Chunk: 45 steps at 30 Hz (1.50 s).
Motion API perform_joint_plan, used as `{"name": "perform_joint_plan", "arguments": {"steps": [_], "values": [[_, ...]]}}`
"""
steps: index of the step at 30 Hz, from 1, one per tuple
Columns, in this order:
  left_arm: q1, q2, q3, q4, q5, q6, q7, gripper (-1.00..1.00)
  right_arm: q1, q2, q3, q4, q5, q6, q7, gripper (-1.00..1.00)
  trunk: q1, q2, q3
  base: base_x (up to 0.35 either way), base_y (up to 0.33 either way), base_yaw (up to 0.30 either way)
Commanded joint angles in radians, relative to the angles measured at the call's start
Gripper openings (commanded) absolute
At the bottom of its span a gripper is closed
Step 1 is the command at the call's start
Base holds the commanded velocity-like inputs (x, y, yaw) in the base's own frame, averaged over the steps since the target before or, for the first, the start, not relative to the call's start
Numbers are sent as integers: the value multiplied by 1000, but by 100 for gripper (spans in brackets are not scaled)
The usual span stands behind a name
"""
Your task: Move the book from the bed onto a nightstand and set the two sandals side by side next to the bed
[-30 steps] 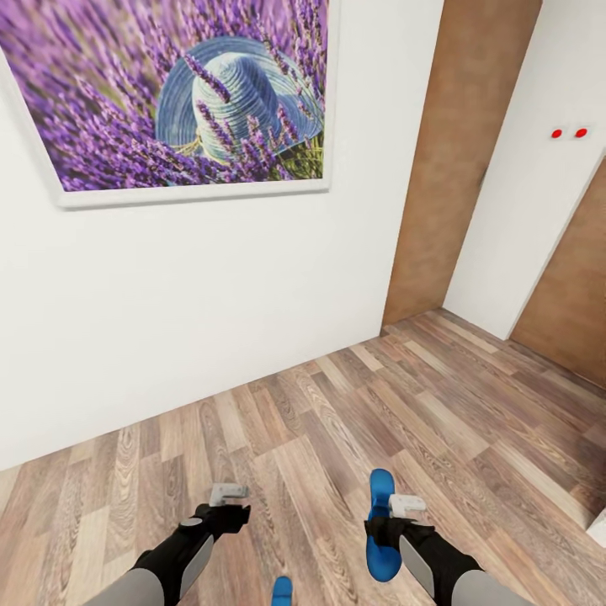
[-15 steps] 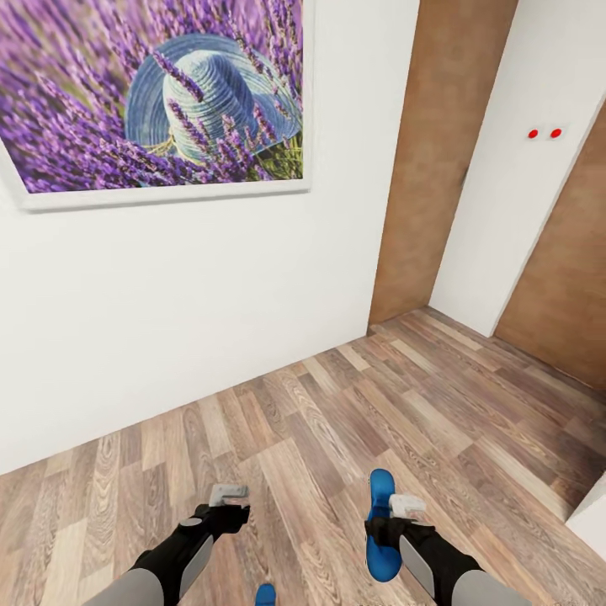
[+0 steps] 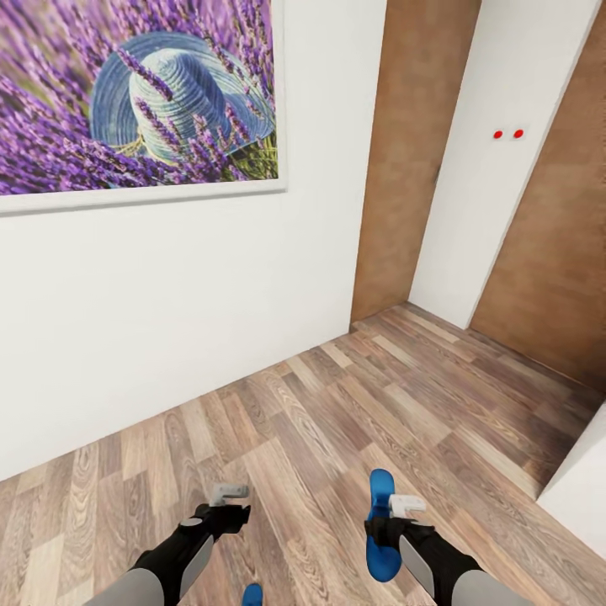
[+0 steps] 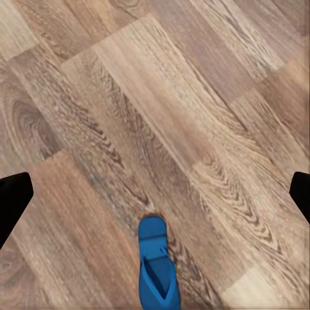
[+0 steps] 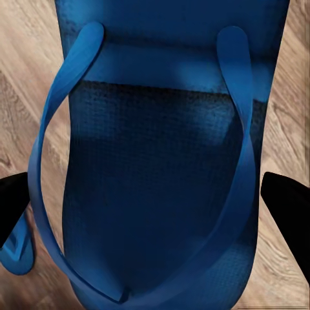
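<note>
One blue sandal (image 3: 380, 523) hangs lengthwise above the wood floor, and my right gripper (image 3: 406, 506) is shut on it. The right wrist view has that sandal (image 5: 155, 161) close up, straps toward the camera, with a dark fingertip at each side. The second blue sandal (image 3: 252, 596) lies on the floor between my arms, also seen under my left gripper as the sandal (image 4: 157, 274). My left gripper (image 3: 228, 493) is open and holds nothing. The book, the bed's frame and the nightstand are out of view.
A white wall with the framed lavender picture (image 3: 135, 101) stands close ahead. Brown wooden doors (image 3: 412, 151) flank a white wall section with two red dots (image 3: 507, 134). A white block's corner (image 3: 581, 484) juts in at the lower right. Wood floor (image 3: 404, 404) opens toward the right.
The whole view has swung right, so picture, doors and the floor sandal shifted left. Both arms keep their pose, and the held sandal stays with my right gripper.
</note>
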Motion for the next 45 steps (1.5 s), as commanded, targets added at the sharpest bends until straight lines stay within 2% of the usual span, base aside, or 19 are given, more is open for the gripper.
{"name": "perform_joint_plan", "arguments": {"steps": [1, 19, 22, 25, 29, 33, 36, 38, 45], "values": [[0, 0, -6, -2, 4, 6, 0, 100, 0, -1, 8, -2, -9, 5, -5, -100, 0, 0, -1, -109, -70, -15], [0, 1, -4, -2, 6, 6, 2, 100, 0, 1, 10, -3, -8, 4, -5, -100, 0, 0, -1, -10, -22, -2], [0, 0, -3, -1, 6, 36, 5, 100, 0, 3, 10, -3, -8, 4, -5, -100, 0, 0, -1, 1, -1, 0], [0, 1, 3, 13, 11, 105, 8, 100, 0, 4, 11, -4, -8, 4, -5, -100, 0, 0, -1, 0, 0, 0], [0, 2, 6, 67, 16, 141, 6, 100, 0, 4, 11, -13, -8, 10, -8, -100, 0, 0, -1, 0, 0, 0], [0, 1, 7, 98, 19, 153, 2, 100, -1, 7, 10, -42, -7, 51, -14, -100, 0, 0, -1, 0, 0, 0], [0, 1, 8, 106, 19, 157, 2, 100, -3, 7, 10, -75, -7, 134, -19, -100, 0, 0, -1, 0, 0, 0], [0, 1, 8, 110, 19, 159, 2, 100, -3, 7, 10, -84, -7, 161, -20, -100, 0, 0, -1, 0, 0, 0], [0, 1, 8, 112, 22, 156, 8, 100, -1, 3, 10, -93, -6, 201, -21, -100, 0, 0, -1, 0, 0, 0]]}}
